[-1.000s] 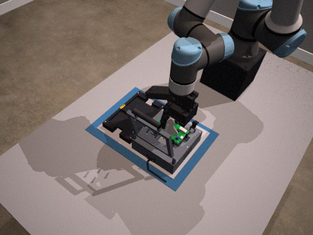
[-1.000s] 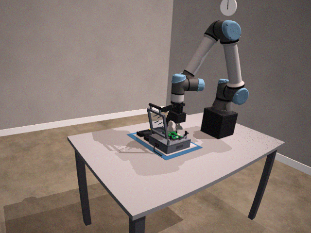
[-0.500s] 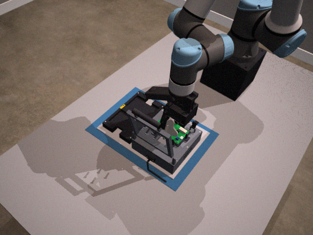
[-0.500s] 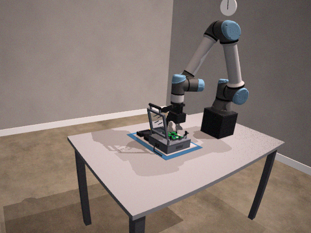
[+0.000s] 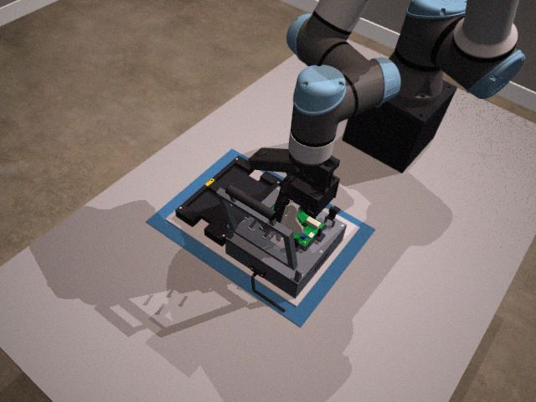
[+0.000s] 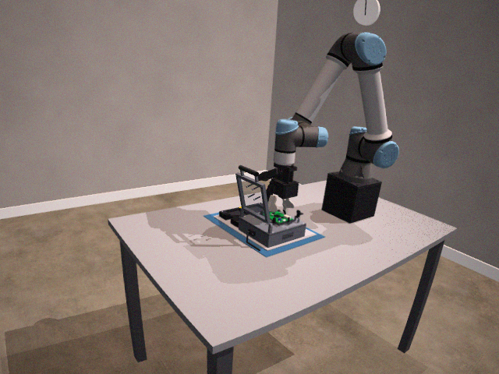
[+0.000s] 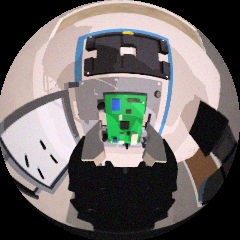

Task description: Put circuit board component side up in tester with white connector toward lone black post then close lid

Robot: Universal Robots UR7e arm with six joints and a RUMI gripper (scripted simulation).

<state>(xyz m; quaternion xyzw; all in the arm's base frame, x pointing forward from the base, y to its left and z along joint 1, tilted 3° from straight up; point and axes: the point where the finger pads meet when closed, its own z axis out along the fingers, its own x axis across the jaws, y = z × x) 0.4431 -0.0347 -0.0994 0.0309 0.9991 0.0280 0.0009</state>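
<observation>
The gripper (image 7: 125, 145) hangs over the tester (image 5: 317, 255) with fingers parted, grasping nothing; the circuit board (image 7: 123, 120) lies in the tester, probably seated on the pins, though they are hidden; the lid (image 5: 260, 229) stands open so the board could enter.

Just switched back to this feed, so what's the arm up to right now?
The arm's gripper is over the tester, its fingers open on either side of the green circuit board, which lies in the tester with its component side up. The tray beyond is without a board. The lid stands raised, not yet closed. Whether the pins sit through the board's holes can't be made out.
</observation>
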